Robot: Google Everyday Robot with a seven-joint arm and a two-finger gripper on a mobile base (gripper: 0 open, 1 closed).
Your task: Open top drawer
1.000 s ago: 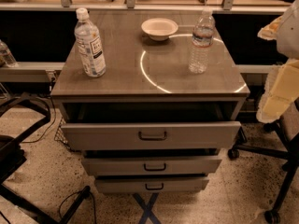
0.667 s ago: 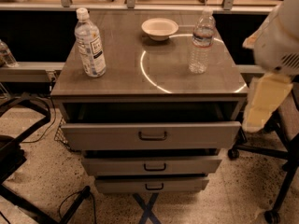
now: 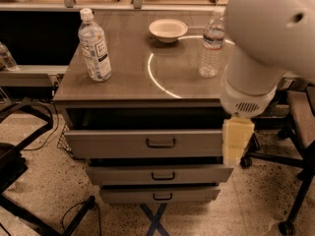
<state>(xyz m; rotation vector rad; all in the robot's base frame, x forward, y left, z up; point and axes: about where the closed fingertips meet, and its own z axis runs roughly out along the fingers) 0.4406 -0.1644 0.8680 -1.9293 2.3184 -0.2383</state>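
The top drawer (image 3: 108, 144) is the widest of three grey drawers, with a small dark bar handle (image 3: 161, 143) at its centre. It stands pulled out a little, with a dark gap above its front. My gripper (image 3: 237, 149) hangs pale yellow below the big white arm (image 3: 266, 38). It is in front of the drawer's right end, well to the right of the handle, and nothing shows held in it.
Two narrower drawers (image 3: 123, 175) (image 3: 128, 195) sit below, also slightly out. On the cabinet top (image 3: 133, 77) stand a labelled bottle (image 3: 95, 45), a clear bottle (image 3: 212, 45) and a white bowl (image 3: 168, 30). A chair (image 3: 300, 127) stands right and a black frame (image 3: 19, 146) stands left.
My arm has swung in from the right edge, towards the left and nearer the camera. The gripper now hangs over the top drawer's right end. The drawers have not moved.
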